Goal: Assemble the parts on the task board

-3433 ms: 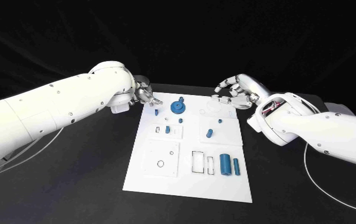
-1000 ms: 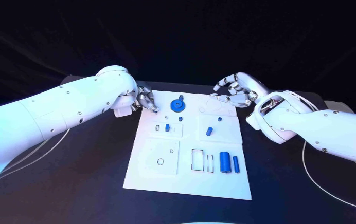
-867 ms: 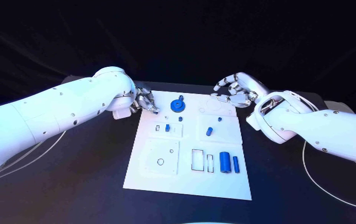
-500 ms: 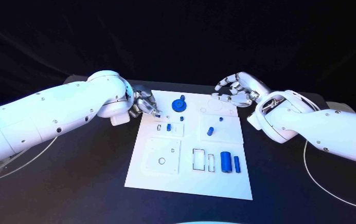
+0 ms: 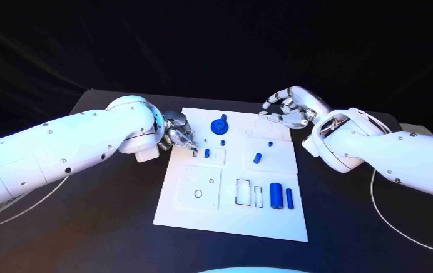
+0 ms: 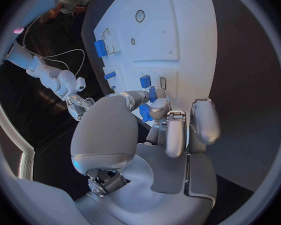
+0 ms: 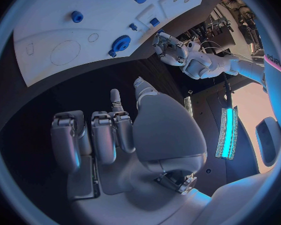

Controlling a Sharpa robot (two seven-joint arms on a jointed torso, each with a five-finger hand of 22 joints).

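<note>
Left hand (image 5: 178,133) at the task board's (image 5: 200,216) 9 o'clock edge, fingers curled over a small blue part (image 6: 145,113); whether it grips cannot be told. Blue gear (image 5: 218,126) at board's 12 o'clock. Right hand (image 5: 290,109) at 2 o'clock, fingers loosely curled, holding nothing, above the surface (image 5: 99,235).

Before me lies the black tabletop (image 5: 99,235), dark and matte; a thin white cable (image 5: 397,223) curves across it on my right; another pale cable (image 5: 32,201) loops over it on my left.
</note>
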